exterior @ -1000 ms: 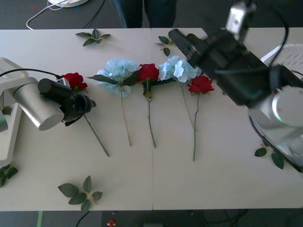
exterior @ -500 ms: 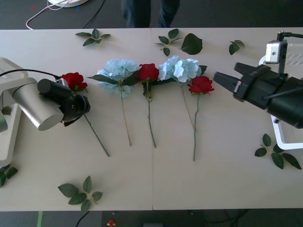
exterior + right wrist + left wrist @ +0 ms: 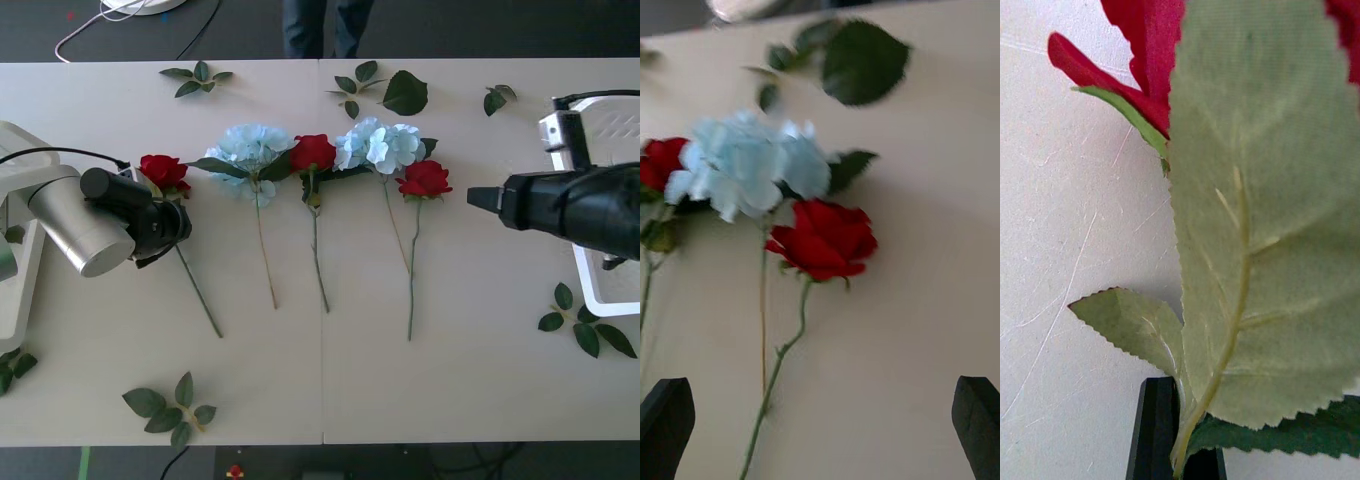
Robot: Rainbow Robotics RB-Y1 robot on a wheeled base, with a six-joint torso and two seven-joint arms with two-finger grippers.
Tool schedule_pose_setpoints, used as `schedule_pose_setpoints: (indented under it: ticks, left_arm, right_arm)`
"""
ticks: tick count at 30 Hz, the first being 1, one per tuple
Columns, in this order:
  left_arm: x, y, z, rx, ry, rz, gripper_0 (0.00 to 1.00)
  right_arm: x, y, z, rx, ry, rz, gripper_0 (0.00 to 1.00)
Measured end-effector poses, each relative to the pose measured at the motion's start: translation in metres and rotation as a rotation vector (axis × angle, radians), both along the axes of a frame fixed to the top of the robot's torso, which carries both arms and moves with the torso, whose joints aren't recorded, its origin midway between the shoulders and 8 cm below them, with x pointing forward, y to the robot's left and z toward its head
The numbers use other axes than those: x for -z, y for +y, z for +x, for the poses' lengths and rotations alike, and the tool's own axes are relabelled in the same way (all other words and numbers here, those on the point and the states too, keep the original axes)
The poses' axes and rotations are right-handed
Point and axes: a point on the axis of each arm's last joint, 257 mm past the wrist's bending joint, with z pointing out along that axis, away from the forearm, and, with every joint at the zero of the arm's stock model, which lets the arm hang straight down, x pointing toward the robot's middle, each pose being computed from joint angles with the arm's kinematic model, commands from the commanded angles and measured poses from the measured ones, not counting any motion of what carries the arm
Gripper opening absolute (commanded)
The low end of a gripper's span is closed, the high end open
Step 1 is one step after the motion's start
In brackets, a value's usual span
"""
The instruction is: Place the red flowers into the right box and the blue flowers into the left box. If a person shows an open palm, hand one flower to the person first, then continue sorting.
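Red flowers first: the one I am working on, the leftmost rose (image 3: 163, 171), has its stem pinched in my clenched left jaws just below the bloom, with a big serrated leaf (image 3: 1255, 225) pressed up in front of them. The rest of the stem trails behind on the tabletop (image 3: 480, 380). To do this well, I think I should lift straight up before moving sideways, so the trailing stem clears the tabletop and doesn't sweep into the nearest blue flower (image 3: 248, 148) just beyond the jaws. It has a long way to go (the right box (image 3: 585, 290) is on the far side of the whole row).

My right jaws are released, fingers wide apart, pointing at the rightmost rose (image 3: 824, 238), which lies a little ahead of them with its stem running back between the fingers. I'd drop onto that stem, not the bloom. Just beyond that rose is another blue flower (image 3: 745, 161), almost touching it.

Since a second ago, the right arm has swung from over the far side of the row down to level with that rose. The rose in my left jaws has shifted slightly, bloom and stem tip both.
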Motion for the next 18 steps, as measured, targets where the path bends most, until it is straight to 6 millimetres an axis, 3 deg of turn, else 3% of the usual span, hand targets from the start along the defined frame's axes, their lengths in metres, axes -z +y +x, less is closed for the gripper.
schedule_pose_setpoints:
  ticks: [4, 10, 14, 18]
  left_arm:
    - [0.001, 0.000, 0.000, 0.007, -0.003, 0.007, 0.00]
    - [-0.003, -0.002, 0.005, 0.025, -0.029, 0.015, 0.00]
    - [-0.004, -0.002, 0.006, 0.025, -0.032, 0.013, 0.00]
    - [-0.018, 0.001, 0.012, 0.011, -0.038, 0.024, 0.00]
  right_arm:
    - [0.008, 0.013, 0.006, 0.146, 0.099, 0.125, 1.00]
    - [0.031, 0.024, 0.019, 0.156, 0.118, 0.021, 1.00]
    - [0.047, 0.028, 0.029, 0.240, 0.171, 0.060, 1.00]
    - [0.060, 0.031, 0.038, 0.265, 0.194, 0.043, 1.00]
